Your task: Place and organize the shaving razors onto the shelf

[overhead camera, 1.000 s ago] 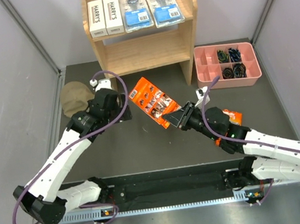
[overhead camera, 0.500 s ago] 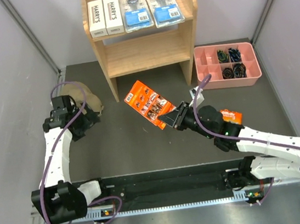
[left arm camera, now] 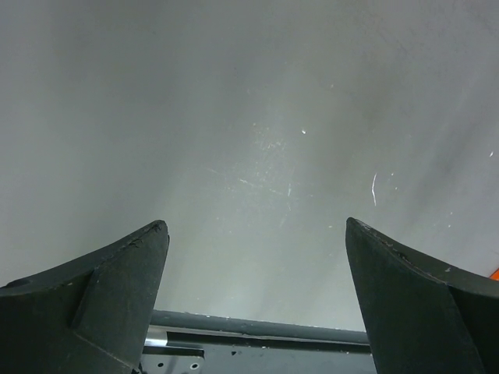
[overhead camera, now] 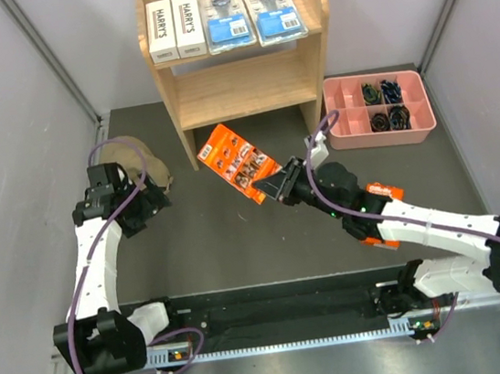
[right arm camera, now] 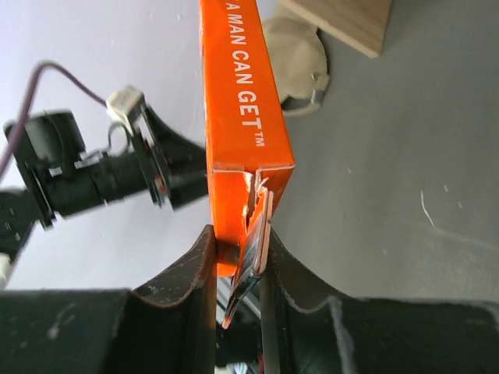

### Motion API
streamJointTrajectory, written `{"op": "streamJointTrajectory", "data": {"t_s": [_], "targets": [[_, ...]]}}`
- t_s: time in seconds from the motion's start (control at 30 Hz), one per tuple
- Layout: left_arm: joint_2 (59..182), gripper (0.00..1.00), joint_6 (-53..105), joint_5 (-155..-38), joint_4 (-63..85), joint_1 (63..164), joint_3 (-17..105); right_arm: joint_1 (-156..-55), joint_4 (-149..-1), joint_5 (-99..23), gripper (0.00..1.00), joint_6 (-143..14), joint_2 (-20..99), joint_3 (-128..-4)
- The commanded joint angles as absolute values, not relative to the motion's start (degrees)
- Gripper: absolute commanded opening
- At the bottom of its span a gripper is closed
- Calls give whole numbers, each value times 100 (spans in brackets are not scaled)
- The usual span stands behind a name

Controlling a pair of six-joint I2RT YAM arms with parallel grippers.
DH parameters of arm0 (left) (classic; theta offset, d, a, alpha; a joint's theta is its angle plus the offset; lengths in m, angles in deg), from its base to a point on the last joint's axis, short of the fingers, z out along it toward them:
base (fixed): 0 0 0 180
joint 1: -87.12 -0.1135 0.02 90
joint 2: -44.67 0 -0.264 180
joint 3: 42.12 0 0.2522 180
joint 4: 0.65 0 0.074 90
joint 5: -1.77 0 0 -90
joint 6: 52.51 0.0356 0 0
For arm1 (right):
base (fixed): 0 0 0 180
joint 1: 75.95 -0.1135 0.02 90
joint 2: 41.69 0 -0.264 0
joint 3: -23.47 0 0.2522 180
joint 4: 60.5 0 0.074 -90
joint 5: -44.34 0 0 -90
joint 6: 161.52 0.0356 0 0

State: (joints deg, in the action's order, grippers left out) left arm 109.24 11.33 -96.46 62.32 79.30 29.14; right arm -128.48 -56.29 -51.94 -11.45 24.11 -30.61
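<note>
the right tool (overhead camera: 275,186) is closed on one short end of a flat orange cardboard razor pack (overhead camera: 240,162). in the right wrist view both fingers (right arm camera: 187,273) press the pack's torn end flap from either side. the pack is held clear of the dark grey tabletop (overhead camera: 221,246), tilted, with its printed face up. its far end is near the foot of the left side panel of the light-wood two-tier shelf (overhead camera: 246,88).

the lower tier of the shelf is bare. the upper tier carries two long white boxes (overhead camera: 174,28) side by side on the left and two clear blister packs with blue labels (overhead camera: 251,18) to their right, all lying flat.

a second orange pack (overhead camera: 385,194) lies on the tabletop, partly hidden under the right arm. a pink compartmented tray (overhead camera: 343,108) stands just right of the shelf.

the left tool (left arm camera: 256,226) has its jaws spread with nothing between them. it is at the left side of the tabletop, beside a beige fabric item (overhead camera: 152,168).
</note>
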Motion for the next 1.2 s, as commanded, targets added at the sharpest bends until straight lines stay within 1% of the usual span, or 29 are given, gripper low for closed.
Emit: {"op": "streamJointTrajectory", "data": {"t_s": [0.0, 0.17, 0.3, 0.53, 0.83, 1.17], "targets": [[10690, 99, 1279, -9895, 5943, 7912, 2754, -12588, -4896, -5111, 3, -1132, 2844, -3783], [10610, 99, 1305, -9992, 5873, 7912, 2649, -12394, -4334, -5014, 2, -851, 3424, -4144], [10610, 99, 1296, -10053, 5855, 7912, 2640, -12280, -3790, -5216, 1, -482, 3968, -4302], [10584, 99, 1296, -10247, 5820, 7921, 2631, -12227, -4069, -5751, 0, -235, 4549, -5102], [10470, 99, 1297, -10238, 5750, 7921, 2455, -12218, -4411, -6648, 0, -156, 4848, -5734], [10355, 99, 1296, -10282, 5706, 7921, 2368, -12200, -4605, -6719, 0, 72, 6008, -6982]]}}
